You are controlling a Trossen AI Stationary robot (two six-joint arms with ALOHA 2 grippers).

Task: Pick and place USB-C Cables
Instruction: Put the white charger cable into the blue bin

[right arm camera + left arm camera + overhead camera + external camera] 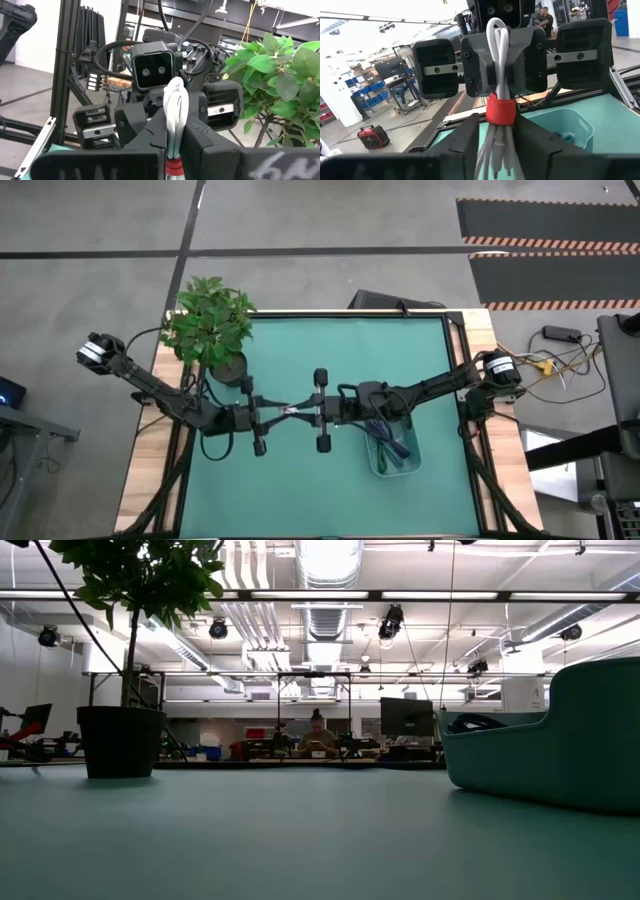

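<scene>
A white USB-C cable bundle (290, 412) with a red tie (500, 111) hangs in the air over the middle of the green table, held by my right gripper. My left gripper (276, 414) reaches in from the left and my right gripper (304, 411) from the right; only the right is shut on the bundle. Dark green and navy cable bundles (388, 442) lie in a pale teal bin (405, 462) under the right arm. The low view shows the bin (560, 755) but neither gripper. My left gripper is opening to let go of the white strands (492, 150) at the red tie between its two fingers (462, 147), coming level from the table's left. The bundle is lifted clear of the table. My right gripper pinches the looped part (174, 125) above the red tie (173, 170) between its two fingers (147, 142), coming level from the table's right. The loop end (175, 90) sticks up past the fingertips.
A potted plant (210, 325) stands near the table's far left corner, close behind the left arm. The bin sits right of centre toward the near edge. Bare green mat lies near and far of the grippers. People work at benches (317, 735) far behind the table.
</scene>
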